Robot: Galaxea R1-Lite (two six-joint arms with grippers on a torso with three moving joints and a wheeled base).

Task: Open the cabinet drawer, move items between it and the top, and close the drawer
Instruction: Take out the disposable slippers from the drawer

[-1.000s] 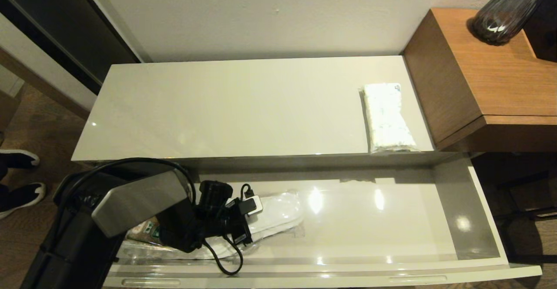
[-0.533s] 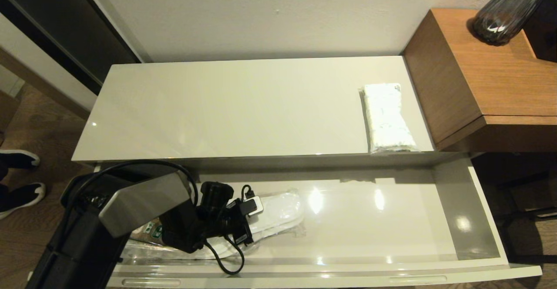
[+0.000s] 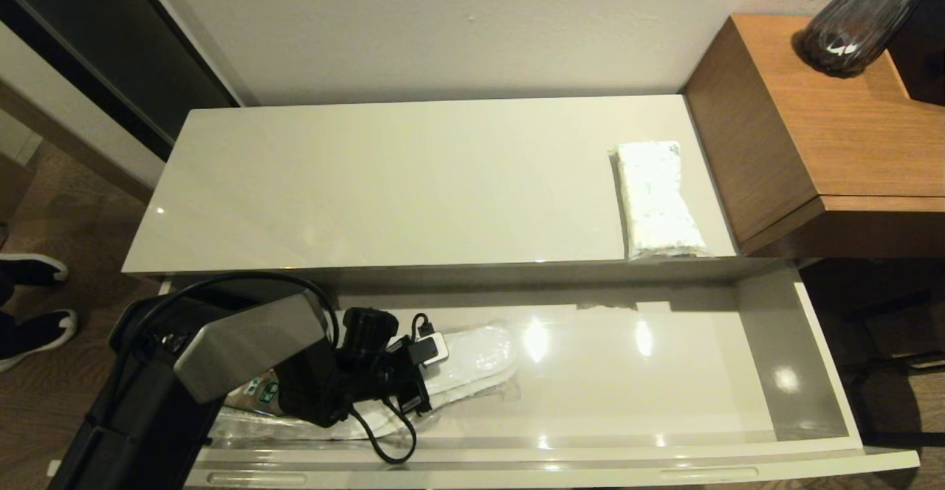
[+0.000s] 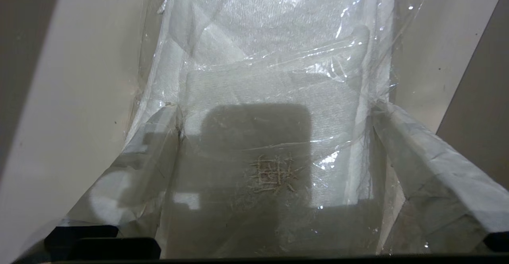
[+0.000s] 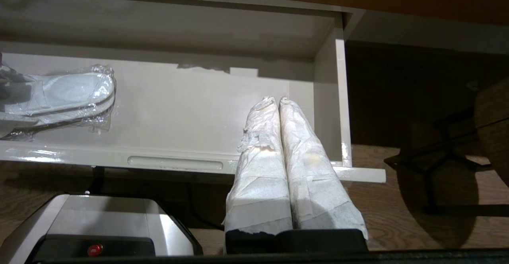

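The cabinet drawer (image 3: 812, 372) stands pulled out under the top (image 3: 406, 180). The wrapped white slippers (image 3: 472, 353) lie in its left half. My left gripper (image 4: 274, 107) is down over them and open, one taped finger (image 4: 151, 144) at each long side of the pack (image 4: 270, 77), both against the plastic wrap. In the head view the wrist hides the fingers. The tissue pack (image 3: 655, 198) lies at the right end of the top. My right gripper (image 5: 277, 100) is shut and empty, held in front of the drawer's right end, outside the head view.
A brown printed packet (image 3: 255, 390) lies under my left arm at the drawer's left end. The higher wooden surface (image 3: 834, 121) with a dark glass vase (image 3: 856, 18) adjoins on the right. A slot handle (image 5: 175, 163) shows on the drawer front. Someone's shoes (image 3: 29, 320) are at far left.
My left arm has edged slightly down over the slippers. The slippers, the tissue pack and the drawer have stayed where they were.
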